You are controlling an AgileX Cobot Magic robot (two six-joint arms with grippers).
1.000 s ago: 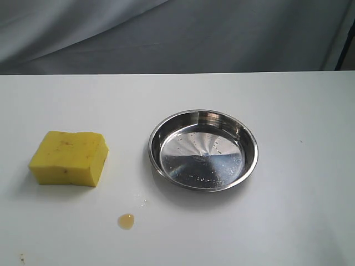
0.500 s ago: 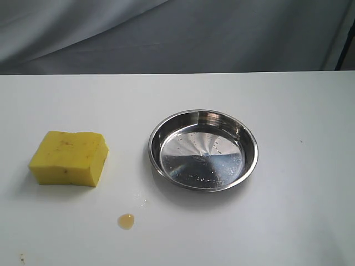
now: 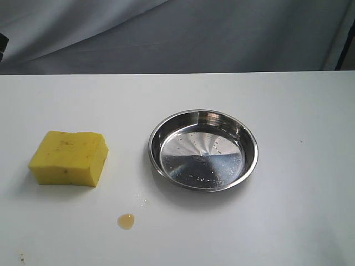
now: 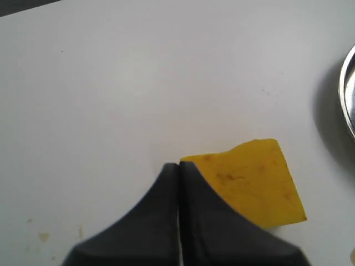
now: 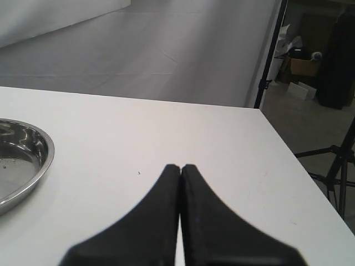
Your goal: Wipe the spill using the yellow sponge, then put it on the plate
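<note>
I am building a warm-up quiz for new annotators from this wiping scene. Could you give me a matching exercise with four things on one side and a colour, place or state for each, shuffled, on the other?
Things
1. yellow sponge
2. spill
3. plate
4. left gripper

Descriptions
A. shiny round metal, to the right of the sponge in the exterior view
B. small amber drop, lowest in the exterior view
C. dark fingers closed together, holding nothing
D. speckled block, left of the plate in the exterior view

Pairs: 1-D, 2-B, 3-A, 4-C
</note>
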